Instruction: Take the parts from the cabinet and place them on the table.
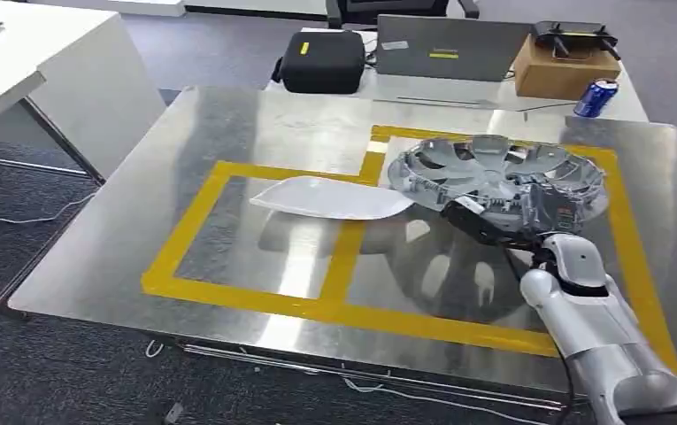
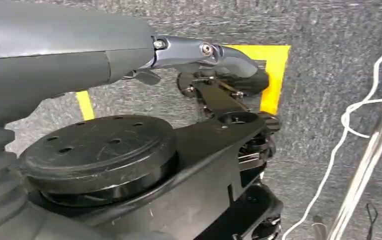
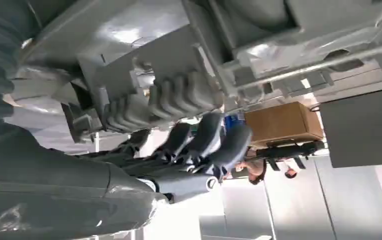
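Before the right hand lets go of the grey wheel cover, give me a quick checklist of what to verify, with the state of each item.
1. Right hand grips the round grey plastic wheel cover at its near rim: ok.
2. Wheel cover is over the yellow-taped square on the shiny metal table: ok.
3. Wheel cover rests flat on the table: cannot tell; the near rim looks lifted by the hand.
4. White curved plastic panel lies clear of the wheel cover: not ok; their edges meet or overlap.
5. Left hand holds nothing: ok.
6. Blue drinks can stands away from the drop area: ok.
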Controlling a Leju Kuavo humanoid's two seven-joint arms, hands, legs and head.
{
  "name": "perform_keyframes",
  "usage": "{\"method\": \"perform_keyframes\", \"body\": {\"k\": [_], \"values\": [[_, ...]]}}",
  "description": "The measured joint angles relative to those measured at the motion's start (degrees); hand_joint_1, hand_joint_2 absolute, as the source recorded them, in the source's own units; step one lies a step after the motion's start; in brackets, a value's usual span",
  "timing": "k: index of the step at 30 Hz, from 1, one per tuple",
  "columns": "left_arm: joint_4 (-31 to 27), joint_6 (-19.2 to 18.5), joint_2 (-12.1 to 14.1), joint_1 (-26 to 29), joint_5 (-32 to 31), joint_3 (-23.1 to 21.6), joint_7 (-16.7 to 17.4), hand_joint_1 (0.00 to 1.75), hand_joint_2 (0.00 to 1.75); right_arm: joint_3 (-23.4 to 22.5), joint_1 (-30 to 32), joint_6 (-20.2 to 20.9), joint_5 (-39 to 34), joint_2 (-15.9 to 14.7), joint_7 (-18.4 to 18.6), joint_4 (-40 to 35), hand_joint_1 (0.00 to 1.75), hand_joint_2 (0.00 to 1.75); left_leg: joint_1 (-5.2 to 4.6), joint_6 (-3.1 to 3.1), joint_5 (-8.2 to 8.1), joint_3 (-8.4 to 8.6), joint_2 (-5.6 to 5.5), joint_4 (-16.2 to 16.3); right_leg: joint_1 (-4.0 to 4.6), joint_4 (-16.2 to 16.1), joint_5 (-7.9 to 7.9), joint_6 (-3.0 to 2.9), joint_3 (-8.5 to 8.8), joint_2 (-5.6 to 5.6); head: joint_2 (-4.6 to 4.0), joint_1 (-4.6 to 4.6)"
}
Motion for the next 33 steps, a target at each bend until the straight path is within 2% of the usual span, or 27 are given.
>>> {"method": "perform_keyframes", "body": {"k": [4, 11, 18, 27, 30, 33], "values": [[0.00, 0.00, -0.20, -0.02, 0.63, 0.11, 1.24, 0.00, 0.00, 0.11, -0.15, 0.04, 0.39, 0.07, -0.50, 0.09, 0.00, 1.75, 0.00, 0.01, 0.01, -0.03, 0.00, 0.00, 0.00, 0.00, 0.01, 0.01, 0.01, 0.00, 0.00, -0.02], [0.00, -0.07, -0.31, -0.04, 0.81, 0.15, 1.42, 0.00, 0.00, 0.31, -0.40, 0.18, 0.48, 0.37, -0.64, 0.17, 0.00, 1.75, 0.00, 0.02, 0.01, -0.04, -0.01, 0.00, -0.01, -0.01, 0.01, 0.02, 0.01, -0.01, 0.00, 0.00], [0.00, -3.74, -0.26, -0.02, 0.17, 0.15, 0.98, 0.00, 0.00, 0.70, -1.25, 1.59, -3.79, 1.77, -4.08, 0.59, 0.00, 1.75, 0.00, 0.01, 0.01, -0.05, -0.01, 0.00, 0.00, 0.00, 0.02, 0.01, -0.01, 0.00, 0.00, 0.00], [0.00, -3.85, -0.22, 0.05, 0.92, 0.22, 0.85, 0.00, 0.00, 1.11, -1.65, 6.74, -12.97, 2.78, -7.70, -0.37, 0.00, 1.75, 0.00, 0.04, 0.04, -0.06, -0.02, 0.00, 0.00, 0.00, 0.02, 0.01, -0.01, -0.03, 0.00, 0.00], [0.00, -3.80, -0.24, 0.05, 1.24, 0.37, 0.54, 0.00, 0.00, 1.20, -2.09, 11.57, -20.40, 2.56, -9.03, -2.36, 0.00, 1.75, -0.01, 0.04, 0.03, -0.06, -0.02, 0.00, -0.01, -0.01, 0.02, 0.01, -0.03, -0.02, 0.00, 0.00], [0.00, -3.65, -0.28, 0.09, 1.33, 0.50, 0.41, 0.00, 0.00, 1.44, -3.00, 14.41, -25.32, 1.90, -9.36, -4.75, 0.00, 1.75, -0.01, 0.04, 0.03, -0.06, -0.02, 0.00, -0.01, -0.02, 0.02, 0.01, -0.03, -0.02, 0.00, 0.00]]}}
